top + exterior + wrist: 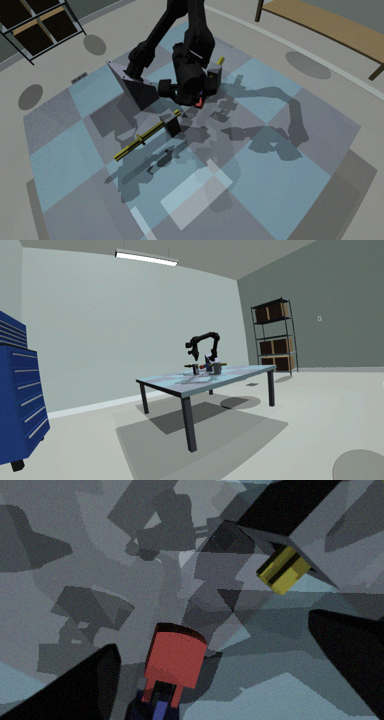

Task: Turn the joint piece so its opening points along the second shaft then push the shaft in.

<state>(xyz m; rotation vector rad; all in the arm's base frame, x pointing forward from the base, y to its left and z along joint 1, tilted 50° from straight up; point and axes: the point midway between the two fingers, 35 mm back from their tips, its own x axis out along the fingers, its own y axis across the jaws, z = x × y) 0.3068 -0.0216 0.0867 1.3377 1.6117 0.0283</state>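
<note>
Gripper (183, 96) (196, 358) (213, 635) hangs wide open, empty, above the red joint piece (199, 104) (201, 367) (176, 655).
Turning step likely in hand; next, lower, straddle it and aim its opening along the sliding shaft (154, 129) (187, 365) (287, 572).

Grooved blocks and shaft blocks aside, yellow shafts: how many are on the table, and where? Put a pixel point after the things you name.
2: one yellow shaft (139, 139) (285, 571) through the near block, another (220, 60) (223, 364) through the far block.
</note>
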